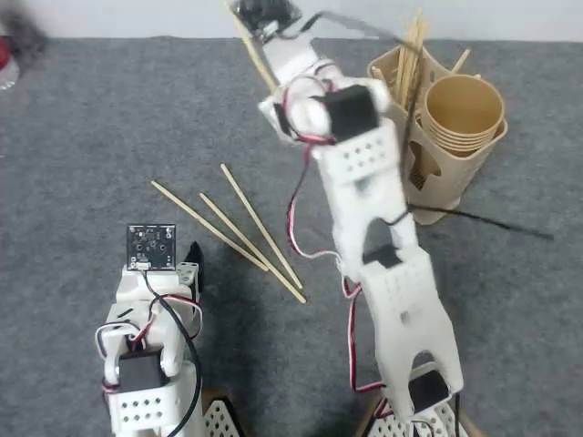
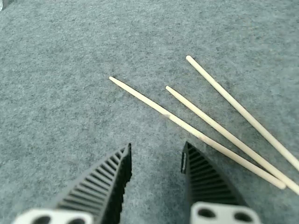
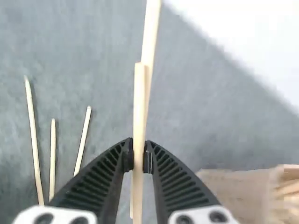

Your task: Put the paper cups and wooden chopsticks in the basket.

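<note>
Right gripper [image 3: 138,150]: jaws closed down narrow on the held chopsticks [image 3: 139,93]. The right wrist view shows what looks like two sticks, one overlapping the other, running straight out past the fingertips. In the high view this gripper [image 1: 264,23] is raised above the mat, up beside the basket [image 1: 437,177] on the side facing the left arm. The held chopsticks [image 1: 252,50] slant up and to the left from it.

Basket: beige, with a cut-out in its wall, standing on the grey mat [image 1: 91,137]. Its blurred wall also shows near the gripper in the right wrist view [image 3: 238,191].
- A nested stack of paper cups [image 1: 465,109] sits inside, mouths up.
- Standing chopsticks [image 1: 410,55] are in the basket just beside the cups, leaning and poking out over the rim.
- A thin black cable [image 1: 483,221] trails across the mat close to the basket's base.

Loose chopsticks [image 1: 237,228]: three lie flat on the mat, well apart from the basket, roughly parallel and close together. They show in the left wrist view [image 2: 210,126] and the right wrist view [image 3: 51,154].

Left gripper [image 2: 156,151]: jaws spread moderately, holding nothing, low over bare mat. In the high view it [image 1: 189,262] sits farther from the basket than the loose chopsticks, near them but not touching.
</note>
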